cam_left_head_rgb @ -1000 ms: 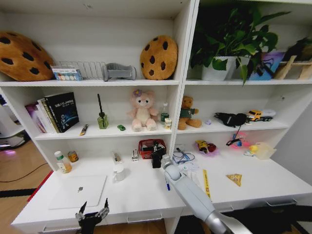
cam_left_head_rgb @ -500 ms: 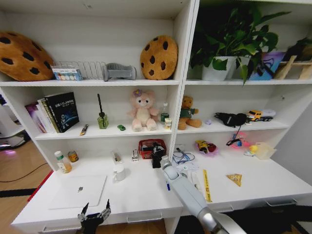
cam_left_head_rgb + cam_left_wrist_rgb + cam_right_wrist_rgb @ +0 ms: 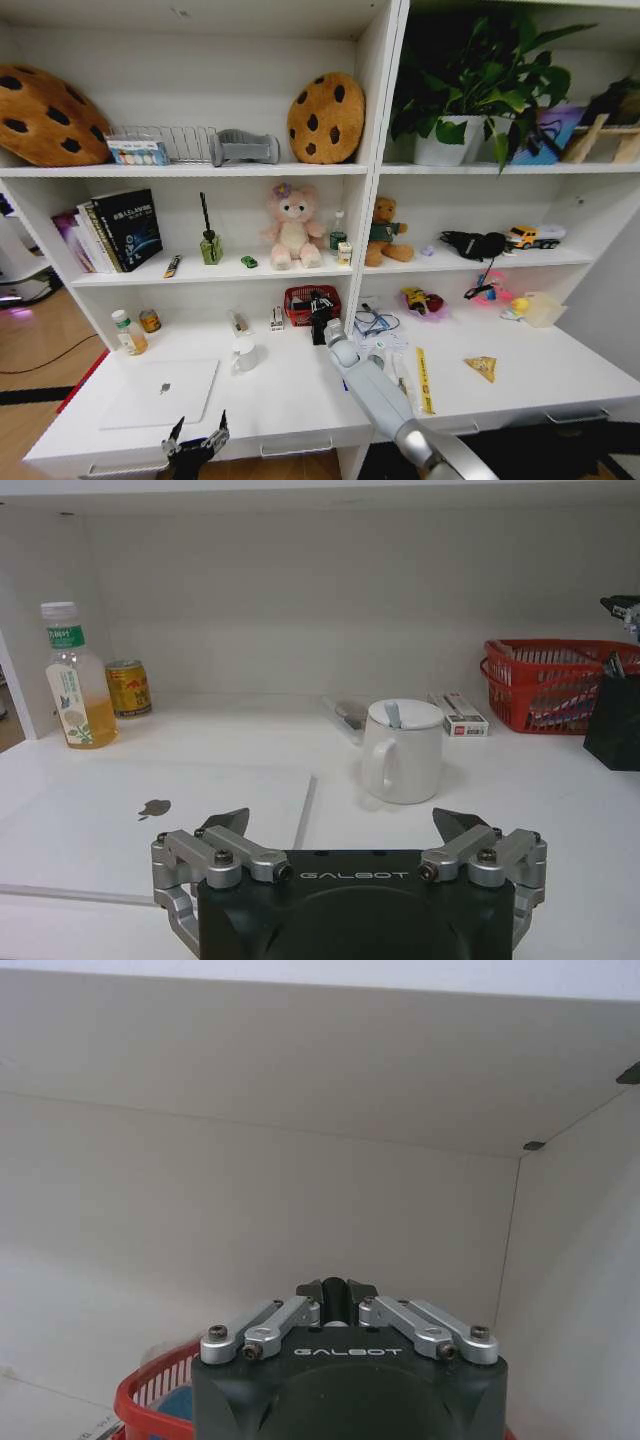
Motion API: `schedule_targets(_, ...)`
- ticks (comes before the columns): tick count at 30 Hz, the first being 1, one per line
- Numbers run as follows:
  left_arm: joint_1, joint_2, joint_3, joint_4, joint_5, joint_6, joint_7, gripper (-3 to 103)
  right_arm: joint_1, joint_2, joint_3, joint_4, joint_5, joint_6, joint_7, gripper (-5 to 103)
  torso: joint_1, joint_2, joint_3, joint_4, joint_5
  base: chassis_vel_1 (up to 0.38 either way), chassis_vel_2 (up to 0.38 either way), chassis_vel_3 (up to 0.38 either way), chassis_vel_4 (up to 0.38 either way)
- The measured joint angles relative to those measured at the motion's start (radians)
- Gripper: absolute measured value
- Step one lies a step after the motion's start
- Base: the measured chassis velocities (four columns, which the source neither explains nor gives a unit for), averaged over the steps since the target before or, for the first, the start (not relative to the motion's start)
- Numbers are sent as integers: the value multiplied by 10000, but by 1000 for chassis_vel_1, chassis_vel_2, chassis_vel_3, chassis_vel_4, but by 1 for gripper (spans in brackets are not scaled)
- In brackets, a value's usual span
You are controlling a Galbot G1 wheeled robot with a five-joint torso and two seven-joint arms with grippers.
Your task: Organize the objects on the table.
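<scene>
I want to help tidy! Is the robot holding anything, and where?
Yes, a small dark thing in the right tool. The left tool is open and empty by the table edge; the right tool is shut near the red basket, the dark thing held in it.

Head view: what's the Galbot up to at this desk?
Mid-tidy. The right gripper is shut and stretched out to the red basket at the back of the table; what it grips can't be made out. The left gripper hangs open at the front edge, by the closed laptop. A mug, bottle and can stand untouched.
</scene>
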Motion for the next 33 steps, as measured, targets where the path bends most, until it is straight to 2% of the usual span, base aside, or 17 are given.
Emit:
schedule_targets(2,-2,0,0,-3,-20,1,0,100,-16,-29,7,39,-8,-18,28,9,0,-1,0,-2,0,0,0,0,0)
schedule_targets(4,-3,-1,12,-5,-42,8,0,100,-29,-62,7,67,-8,-52,87,17,0,0,0,-2,0,0,0,0,0)
schedule_targets(6,-2,-5,18,-6,-44,12,1,100,-29,-75,7,68,0,-54,90,17,0,-1,0,-1,0,0,0,0,0)
schedule_targets(8,4,-24,12,-44,-64,39,0,100,-29,-147,-56,180,188,-68,86,27,0,-1,0,-1,0,0,0,0,0)
schedule_targets(9,4,-24,12,-44,-64,39,0,100,-29,-147,-56,180,188,-68,86,27,0,-1,0,-1,0,0,0,0,0)
schedule_targets(12,15,-37,-8,-134,-187,97,-3,100,-48,-250,-158,350,426,-225,69,38,0,0,-1,-2,0,0,0,0,0)
schedule_targets(14,6,-33,-13,-120,-226,123,-10,100,-95,-250,-137,405,460,-224,68,49,0,0,0,0,0,0,0,0,0)
schedule_targets(15,6,-33,-13,-120,-226,123,-10,100,-95,-250,-137,405,460,-224,68,49,0,0,0,0,0,0,0,0,0)
schedule_targets(16,-2,-32,-2,-100,-243,133,-15,100,-168,-304,-121,579,524,-225,68,60,0,-1,0,3,0,0,0,0,0)
schedule_targets(18,-5,-34,5,-87,-246,136,-19,100,-246,-399,-131,805,607,-225,62,60,0,-1,0,1,1,0,0,0,0)
schedule_targets(22,-34,-39,74,2,-222,138,-25,100,-742,-929,-316,2203,1201,-403,-192,82,0,0,0,-1,2,0,0,0,0)
schedule_targets(23,-34,-39,74,2,-222,138,-25,100,-742,-929,-316,2203,1201,-403,-192,82,0,0,0,-1,2,0,0,0,0)
schedule_targets(26,-86,-56,94,26,-180,149,-17,100,-1649,-1552,-604,4325,2111,-1408,-51,96,0,0,-1,0,0,0,0,0,0)
schedule_targets(27,-86,-56,94,26,-180,149,-17,100,-1649,-1552,-604,4325,2111,-1408,-51,96,0,0,-1,0,0,0,0,0,0)
schedule_targets(30,-104,-36,63,-21,-208,163,-17,100,-2755,-2204,-884,6414,2842,-2632,826,100,-1,0,-2,-1,0,0,0,0,0)
schedule_targets(31,-104,-36,63,-21,-208,163,-17,100,-2755,-2204,-884,6414,2842,-2632,826,100,-1,0,-2,-1,0,0,0,0,0)
schedule_targets(33,-102,-29,41,-43,-227,164,-18,100,-3317,-2515,-881,7345,3044,-3220,1362,100,-1,0,-2,-1,2,0,0,0,0)
